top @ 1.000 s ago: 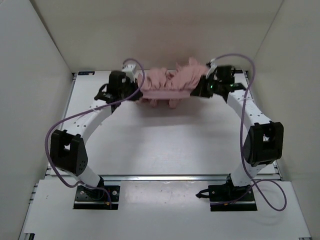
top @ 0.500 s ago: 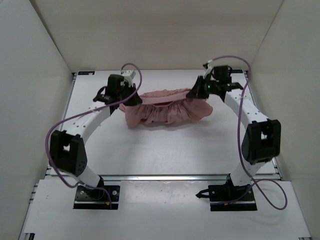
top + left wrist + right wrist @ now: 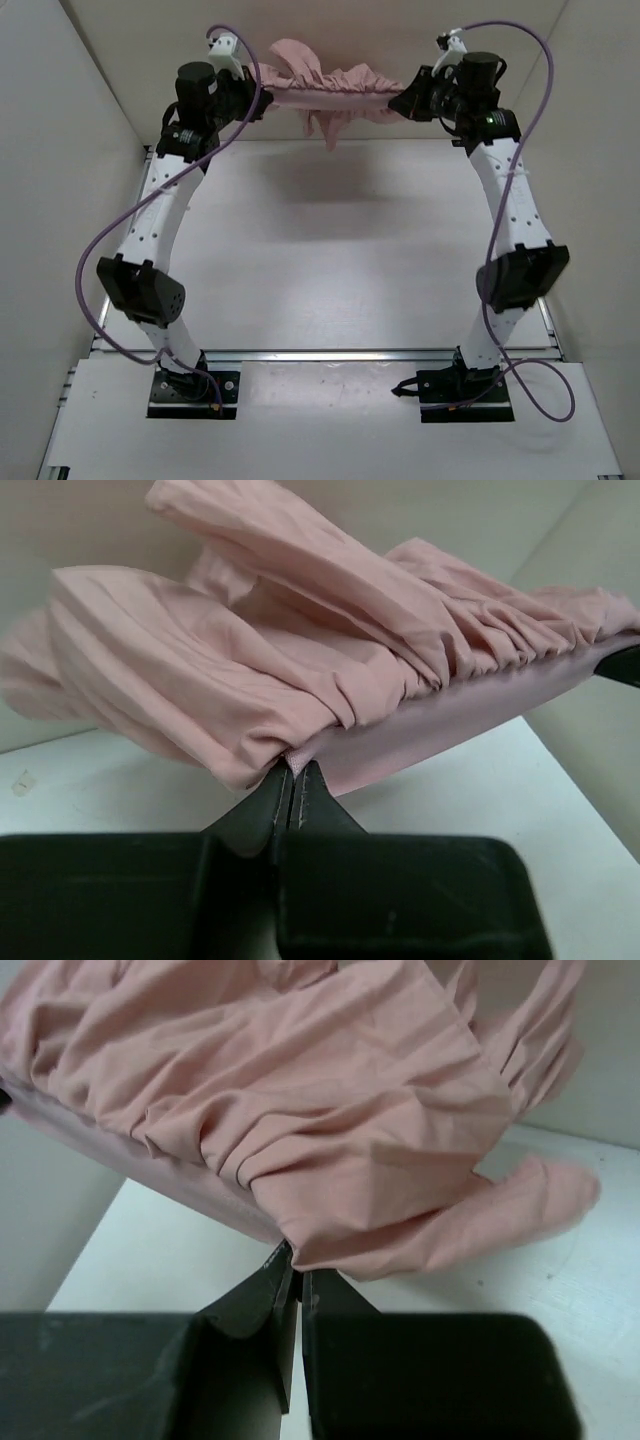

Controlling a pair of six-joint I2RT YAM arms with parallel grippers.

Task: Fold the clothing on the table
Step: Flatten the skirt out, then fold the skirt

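Left gripper (image 3: 262, 98) and right gripper (image 3: 402, 102) each pinch one end of the clothing (image 3: 330, 88), stretched aloft at frame top above the table (image 3: 320, 260); we should lower both ends evenly, band taut.

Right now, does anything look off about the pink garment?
Nothing looks damaged. The clothing hangs above the table, its band stretched taut between the left gripper and right gripper, both shut on it. The rest is bunched unevenly, with one loose flap dangling near the middle.
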